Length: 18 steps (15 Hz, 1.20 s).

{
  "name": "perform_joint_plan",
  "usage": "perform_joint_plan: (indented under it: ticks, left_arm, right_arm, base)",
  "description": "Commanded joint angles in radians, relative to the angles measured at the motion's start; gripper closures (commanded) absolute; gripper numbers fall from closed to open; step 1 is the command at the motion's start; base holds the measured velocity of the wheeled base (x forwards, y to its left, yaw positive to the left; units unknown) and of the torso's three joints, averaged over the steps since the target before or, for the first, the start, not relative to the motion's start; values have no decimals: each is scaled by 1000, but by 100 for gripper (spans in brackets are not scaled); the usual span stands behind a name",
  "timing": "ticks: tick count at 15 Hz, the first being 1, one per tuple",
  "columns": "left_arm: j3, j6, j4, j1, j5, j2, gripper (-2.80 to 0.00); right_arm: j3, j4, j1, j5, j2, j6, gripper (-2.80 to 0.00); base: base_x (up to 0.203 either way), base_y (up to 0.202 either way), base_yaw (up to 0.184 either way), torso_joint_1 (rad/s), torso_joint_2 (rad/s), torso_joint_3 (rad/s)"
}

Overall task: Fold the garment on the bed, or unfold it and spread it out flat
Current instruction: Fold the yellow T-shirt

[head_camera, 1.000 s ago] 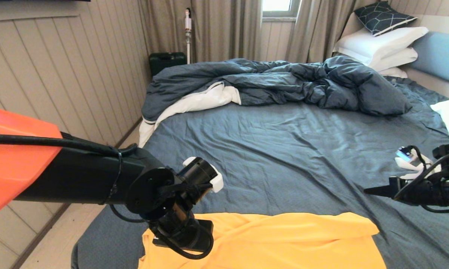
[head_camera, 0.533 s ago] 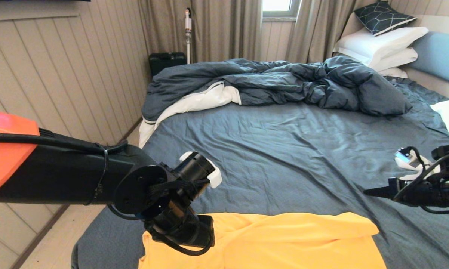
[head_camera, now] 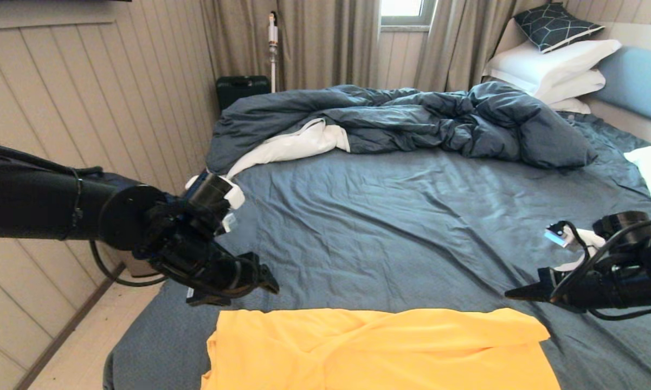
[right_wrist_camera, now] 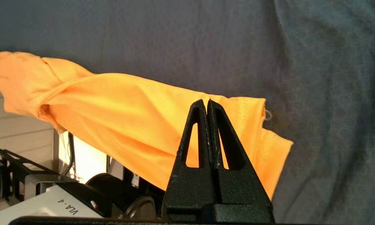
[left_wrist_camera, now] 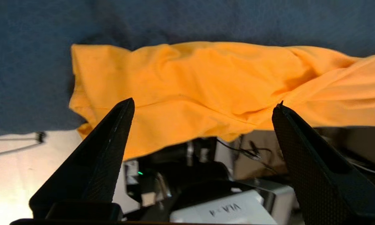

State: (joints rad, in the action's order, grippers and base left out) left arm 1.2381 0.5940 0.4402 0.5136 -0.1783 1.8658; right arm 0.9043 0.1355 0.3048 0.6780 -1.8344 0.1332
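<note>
- The bed (head_camera: 412, 227), in a slate-blue sheet, fills most of the head view.
- A rumpled dark-blue duvet (head_camera: 401, 119) is heaped along its far side, with white pillows (head_camera: 553, 67) stacked by the headboard.
- The garment (head_camera: 379, 349), a yellow T-shirt, lies creased on the bed's near edge, partly hanging over it.
- The left claw (head_camera: 249, 281) hovers just beyond the shirt's left corner, its jaws spread wide and empty.
- The right claw (head_camera: 520, 294) hovers near the shirt's right corner, pinched closed on nothing.
</note>
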Motion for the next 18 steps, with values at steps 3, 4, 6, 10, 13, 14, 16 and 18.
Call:
perform_joint_plan:
  ticks: [3,4,6,10,13,14,16,18]
  left_arm:
    - [-43,1,0,-100,-32,-68,0]
    - [-64,-1,-2,-121,-30,-94,0]
    - [-120,-8,0,-159,-29,-157,0]
    - [-310,-23,4,-180,-28,-304,0]
    - [-422,-18,20,-183,-27,-394,0]
    - [-450,-19,20,-193,-24,-421,0]
    - [-498,-24,26,-211,-17,-484,0]
    - [-548,-26,48,-213,25,-562,0]
  right_arm:
    - [5,3,-28,2,33,-3,0]
    - [0,3,-30,1,38,0,0]
    - [-11,4,-45,-8,48,2,0]
    - [-18,4,-48,-101,58,12,0]
    - [-22,41,-44,-109,70,23,0]
    - [-14,66,-43,-110,76,29,0]
    - [-13,82,-35,-114,86,30,0]
    - [-13,78,-16,-141,86,32,-280]
  base:
    - [0,0,0,0,0,0]
    - [0,0,0,0,0,0]
    - [0,0,0,0,0,0]
    - [0,0,0,0,0,0]
    - [0,0,0,0,0,0]
    - [0,0,0,0,0,0]
    - [0,0,0,0,0,0]
    - [0,0,0,0,0,15]
